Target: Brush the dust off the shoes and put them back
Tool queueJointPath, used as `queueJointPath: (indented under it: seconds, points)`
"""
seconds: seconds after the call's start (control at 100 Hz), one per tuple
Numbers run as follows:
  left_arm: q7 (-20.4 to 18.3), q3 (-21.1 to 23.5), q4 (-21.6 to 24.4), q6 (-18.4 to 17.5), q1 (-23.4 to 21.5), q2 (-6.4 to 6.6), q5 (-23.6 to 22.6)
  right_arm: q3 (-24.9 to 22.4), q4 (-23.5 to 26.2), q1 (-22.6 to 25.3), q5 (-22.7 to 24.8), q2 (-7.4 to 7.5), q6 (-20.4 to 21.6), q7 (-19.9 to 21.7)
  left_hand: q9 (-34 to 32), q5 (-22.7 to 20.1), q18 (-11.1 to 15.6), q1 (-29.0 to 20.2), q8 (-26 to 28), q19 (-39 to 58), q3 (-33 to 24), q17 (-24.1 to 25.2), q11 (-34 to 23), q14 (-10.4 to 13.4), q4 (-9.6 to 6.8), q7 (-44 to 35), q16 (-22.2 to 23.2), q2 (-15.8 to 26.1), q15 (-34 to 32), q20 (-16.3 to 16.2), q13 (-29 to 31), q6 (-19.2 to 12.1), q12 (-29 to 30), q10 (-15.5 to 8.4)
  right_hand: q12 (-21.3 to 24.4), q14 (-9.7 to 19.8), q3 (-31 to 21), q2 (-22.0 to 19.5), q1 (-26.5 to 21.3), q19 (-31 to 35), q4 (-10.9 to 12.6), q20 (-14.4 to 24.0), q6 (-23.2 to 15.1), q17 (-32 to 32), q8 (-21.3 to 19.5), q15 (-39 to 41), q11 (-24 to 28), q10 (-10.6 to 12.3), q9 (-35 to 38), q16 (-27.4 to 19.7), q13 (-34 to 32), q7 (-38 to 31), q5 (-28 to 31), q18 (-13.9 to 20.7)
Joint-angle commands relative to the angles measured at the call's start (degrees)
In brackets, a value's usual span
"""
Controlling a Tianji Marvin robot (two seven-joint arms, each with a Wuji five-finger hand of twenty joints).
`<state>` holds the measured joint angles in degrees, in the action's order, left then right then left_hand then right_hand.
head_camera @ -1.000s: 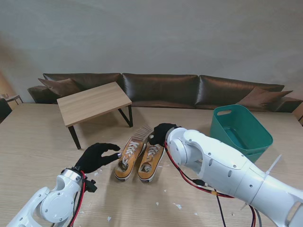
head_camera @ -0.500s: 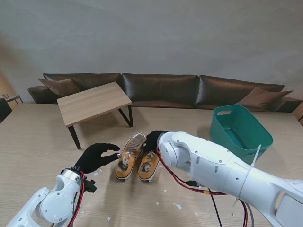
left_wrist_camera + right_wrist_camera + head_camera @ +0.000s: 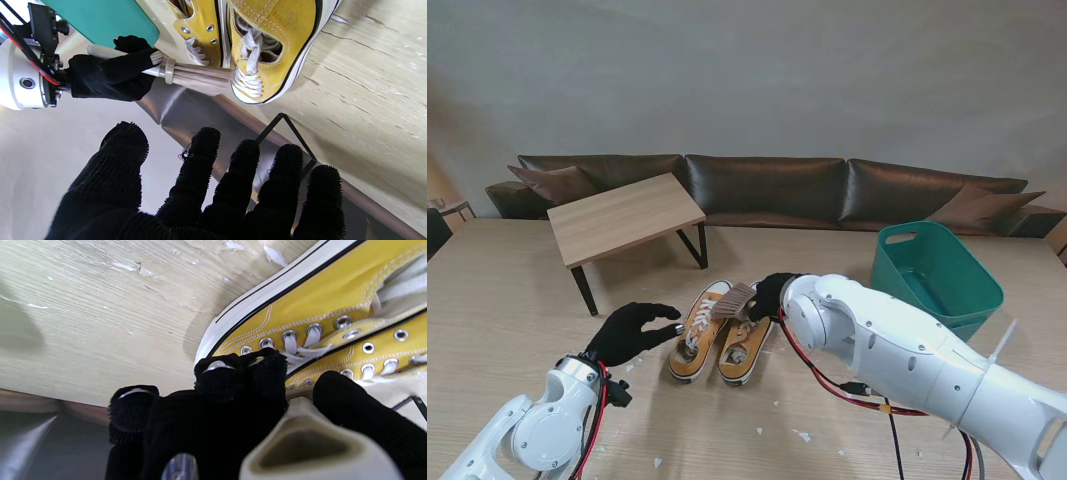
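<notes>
Brush held over yellow shoes

The brush [image 3: 734, 299] is gripped by the right hand [image 3: 770, 294] above the shoes [image 3: 723, 334]; the left hand [image 3: 630, 331] is spread, empty.

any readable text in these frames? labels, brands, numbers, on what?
None readable in any view.
Pair of yellow canvas sneakers: no logo or print visible.
Teal plastic tub: plain walls, no label.
Pale-handled brush in the right hand: no marking visible.
Left hand, black glove: no text.
</notes>
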<state>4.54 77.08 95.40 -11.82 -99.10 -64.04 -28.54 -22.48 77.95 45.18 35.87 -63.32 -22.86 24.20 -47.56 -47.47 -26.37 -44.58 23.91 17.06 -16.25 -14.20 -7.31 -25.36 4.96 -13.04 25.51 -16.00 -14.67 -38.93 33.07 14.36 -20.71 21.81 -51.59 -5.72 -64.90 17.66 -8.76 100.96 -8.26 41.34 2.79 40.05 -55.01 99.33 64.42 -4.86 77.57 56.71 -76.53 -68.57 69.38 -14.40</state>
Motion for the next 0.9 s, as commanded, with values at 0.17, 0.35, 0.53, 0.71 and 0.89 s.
queueJointPath:
  seconds: [0.17, 0.35, 0.53, 0.71, 0.89]
  points:
    - [-1.1, -0.3, 0.1, 0.3, 0.1, -0.11, 0.2, -6.7, 5.7, 5.7, 4.1, 1.99, 1.7, 0.8, -0.4, -0.4, -0.9, -0.7, 0.0, -1.3, 1.0, 0.3, 0.0, -1.2, -2.50, 0.2, 0.6, 2.9, -0.2, -1.0, 1.8, 0.8, -0.4, 0.8, -0.6, 10.1, -2.0, -4.1, -0.1, 5.6, 2.7, -0.9, 2.7, 26.6, -0.9, 3.6, 5.2, 2.9, 5.4, -0.4, 1.2, 0.1, 2.5, 1.2]
    - [-1.6, -0.7, -0.1, 0.5, 0.5, -0.01, 0.1, -7.1, 4.9, 6.4, 5.0, 2.27, 3.3, 0.8, -0.6, -0.6, -0.9, -0.8, 0.1, -1.3, 1.0, 0.3, -0.1, -1.3, -2.51, 0.1, 0.7, 3.0, -0.3, -1.0, 1.9, 0.7, -0.4, 0.8, -0.7, 10.4, -2.1, -4.1, 0.0, 5.7, 2.7, -0.9, 2.7, 26.7, -0.8, 3.6, 5.2, 2.9, 5.4, -0.4, 1.1, 0.0, 2.5, 1.3]
    - [-1.8, -0.9, -0.1, 0.8, 0.6, 0.06, -0.2, -3.9, 0.9, 4.0, 3.9, 2.12, 3.3, 1.1, -0.7, -0.6, -1.0, -0.8, 0.1, -1.3, 0.9, 0.2, -0.1, -1.4, -2.53, 0.1, 0.7, 3.1, -0.3, -1.0, 1.9, 0.8, -0.4, 0.8, -0.7, 10.5, -1.9, -4.3, 0.1, 5.7, 2.7, -1.0, 2.7, 26.7, -0.8, 3.6, 5.1, 3.0, 5.4, -0.4, 1.1, 0.0, 2.5, 1.5]
    - [-1.9, -1.1, -0.1, 1.2, 0.7, 0.06, -0.1, -2.6, -1.3, 2.3, 3.5, 2.61, 3.2, 2.9, -0.6, -0.6, -1.0, -0.9, 0.1, -1.3, 0.9, 0.2, -0.1, -1.4, -2.54, 0.1, 0.7, 3.1, -0.4, -1.0, 1.9, 0.8, -0.4, 0.9, -0.7, 10.8, -1.7, -4.4, 0.1, 5.7, 2.7, -1.0, 2.5, 26.7, -0.8, 3.5, 5.0, 3.1, 5.4, -0.4, 1.1, 0.0, 2.3, 1.7]
    - [-2.1, -1.2, -0.3, 1.2, 0.9, 0.09, 0.0, -4.9, -0.7, 3.4, 5.8, 3.69, 4.1, 4.9, -0.7, -0.7, -1.0, -0.9, 0.1, -1.2, 0.8, 0.1, -0.1, -1.4, -2.53, 0.0, 0.7, 3.2, -0.4, -1.0, 2.0, 0.8, -0.4, 0.8, -0.7, 11.1, -1.5, -4.5, 0.1, 5.7, 2.8, -1.1, 2.4, 26.7, -0.8, 3.4, 5.0, 3.2, 5.4, -0.4, 1.1, 0.0, 2.3, 2.0]
